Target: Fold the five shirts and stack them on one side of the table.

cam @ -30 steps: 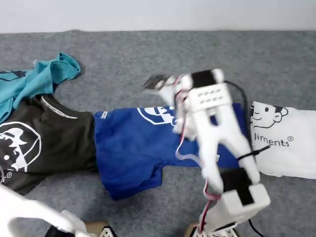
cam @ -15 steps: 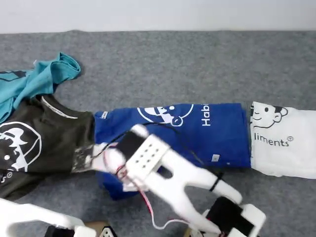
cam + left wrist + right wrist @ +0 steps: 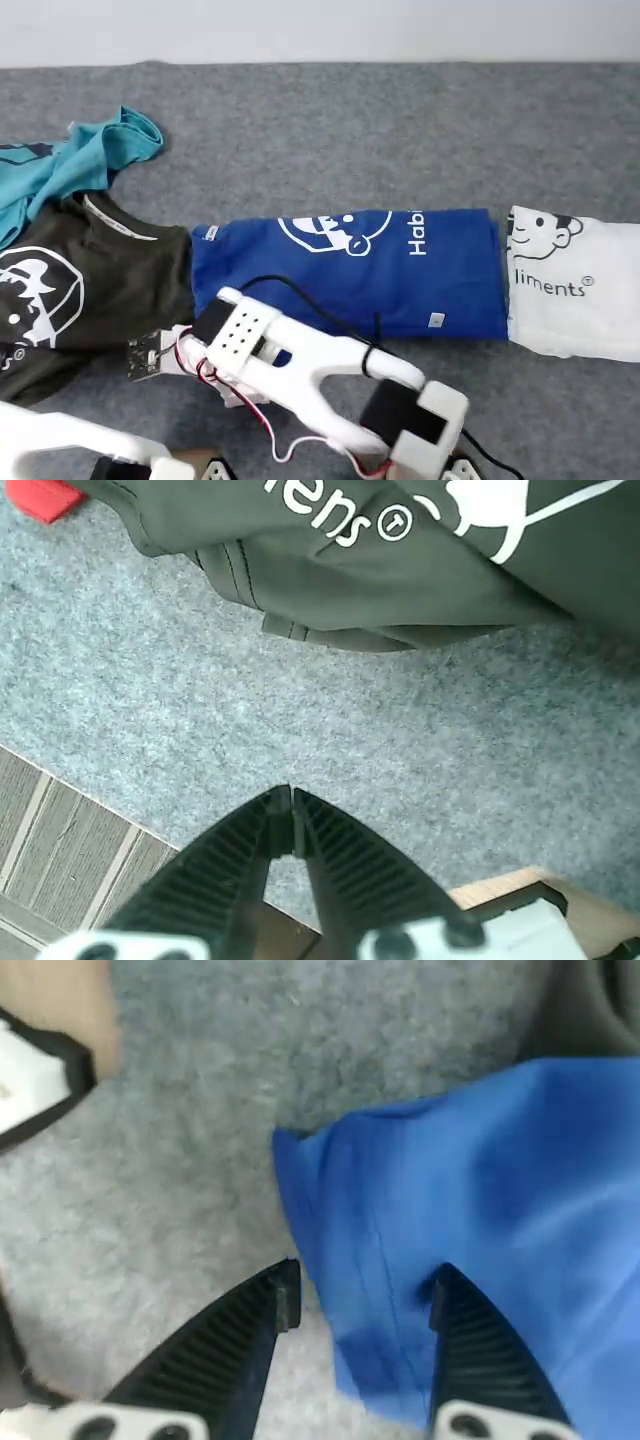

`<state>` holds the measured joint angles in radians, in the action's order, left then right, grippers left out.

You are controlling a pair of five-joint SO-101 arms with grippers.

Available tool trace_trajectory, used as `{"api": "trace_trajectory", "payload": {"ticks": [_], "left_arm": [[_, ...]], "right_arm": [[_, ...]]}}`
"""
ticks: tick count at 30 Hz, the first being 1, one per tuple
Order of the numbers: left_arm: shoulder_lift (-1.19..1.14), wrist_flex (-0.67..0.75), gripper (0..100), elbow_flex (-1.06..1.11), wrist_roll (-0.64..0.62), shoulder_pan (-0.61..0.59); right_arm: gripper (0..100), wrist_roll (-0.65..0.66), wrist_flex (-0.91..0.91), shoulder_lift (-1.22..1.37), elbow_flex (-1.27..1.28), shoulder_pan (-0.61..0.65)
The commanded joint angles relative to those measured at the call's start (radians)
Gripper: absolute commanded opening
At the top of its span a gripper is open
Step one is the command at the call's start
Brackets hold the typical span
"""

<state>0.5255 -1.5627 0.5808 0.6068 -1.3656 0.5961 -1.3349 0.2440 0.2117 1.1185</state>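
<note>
Right gripper (image 3: 365,1285): jaws spread, straddling the near loose corner of the blue cotton T-shirt (image 3: 400,270); seat your grip past the hem before you close. Left gripper (image 3: 292,805): pressed together, over bare mat, by the black printed T-shirt (image 3: 400,570).

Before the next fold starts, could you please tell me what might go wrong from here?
The open right claw straddles just the blue shirt's loose corner, so a thin pinch could slip. The dark shirt abuts that shirt close by; lifting might drag it along.
</note>
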Motion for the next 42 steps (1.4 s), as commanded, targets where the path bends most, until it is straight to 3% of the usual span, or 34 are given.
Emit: {"api": "trace_trajectory", "payload": {"ticks": [1,4,9,16,25,37,42], "left_arm": [[0.026,-0.006,0,-0.007,0.008,-0.011],[0.028,-0.006,0,-0.007,0.006,-0.011],[0.028,-0.006,0,-0.005,0.003,-0.005],[0.021,-0.006,0,-0.002,0.003,-0.003],[0.021,-0.006,0,-0.001,0.003,0.005],[0.028,-0.006,0,-0.002,-0.034,0.097],[0.028,-0.006,0,-0.001,-0.034,0.106]], "right_arm": [[22.0,0.0,0.054,0.042,-0.002,-0.042],[19.7,0.0,0.059,0.084,-0.002,-0.056],[5.1,0.035,0.054,0.085,-0.003,-0.061],[4.2,0.049,0.028,0.084,-0.054,-0.116],[4.2,0.094,-0.117,0.094,-0.348,-0.252],[5.3,0.106,-0.031,0.111,-0.422,-0.386],[23.0,0.098,-0.048,0.15,-0.439,-0.427]]}}
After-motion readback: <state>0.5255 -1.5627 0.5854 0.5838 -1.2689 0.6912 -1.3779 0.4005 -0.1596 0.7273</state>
